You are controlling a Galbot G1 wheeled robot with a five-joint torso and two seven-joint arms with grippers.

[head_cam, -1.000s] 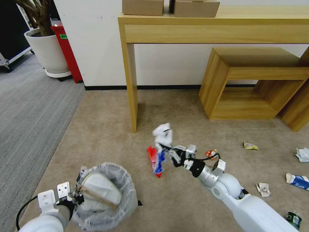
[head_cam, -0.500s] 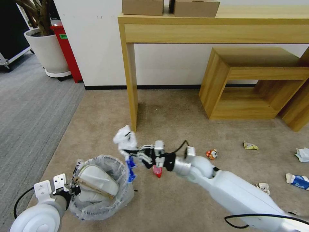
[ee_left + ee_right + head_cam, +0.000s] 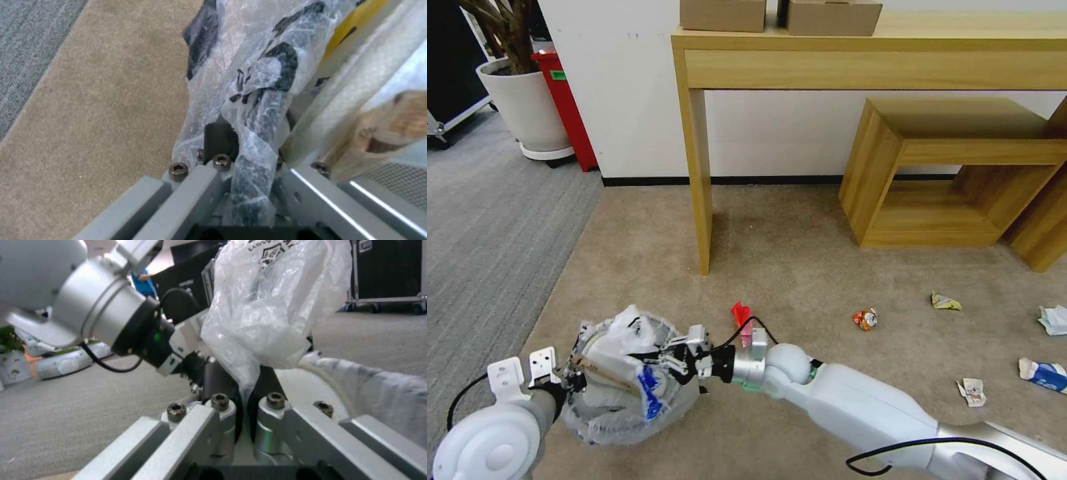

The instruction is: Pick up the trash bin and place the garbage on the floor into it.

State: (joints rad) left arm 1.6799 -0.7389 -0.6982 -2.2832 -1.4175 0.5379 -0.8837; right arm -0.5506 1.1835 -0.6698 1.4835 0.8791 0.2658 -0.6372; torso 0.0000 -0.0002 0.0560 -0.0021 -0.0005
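Note:
The trash bin (image 3: 594, 420), lined with crinkled clear plastic, is held at the lower left by its rim (image 3: 267, 100), which my left gripper (image 3: 569, 381) (image 3: 249, 156) is shut on. Inside it lie a white slipper (image 3: 604, 357) and a wooden stick (image 3: 597, 372) (image 3: 400, 123). Over the bin's mouth, my right gripper (image 3: 652, 358) (image 3: 245, 386) is shut on a white-and-blue plastic wrapper (image 3: 630, 325) (image 3: 276, 306). More garbage lies on the beige floor (image 3: 800, 267): a red wrapper (image 3: 740, 315), a crumpled red wrapper (image 3: 865, 319), a yellow wrapper (image 3: 946, 303), white paper (image 3: 1054, 319) and a blue-white carton (image 3: 1044, 373).
A wooden table leg (image 3: 699, 187) stands just beyond the bin. A low wooden shelf (image 3: 954, 173) sits to the right against the wall. A white planter (image 3: 527, 107) and a red box (image 3: 567, 107) stand far left beside grey carpet (image 3: 487, 220). A small paper scrap (image 3: 974, 391) lies near my right arm.
My right gripper swung left with the white-and-blue wrapper, from above the red wrapper to over the bin's mouth. The left gripper and bin shifted slightly left.

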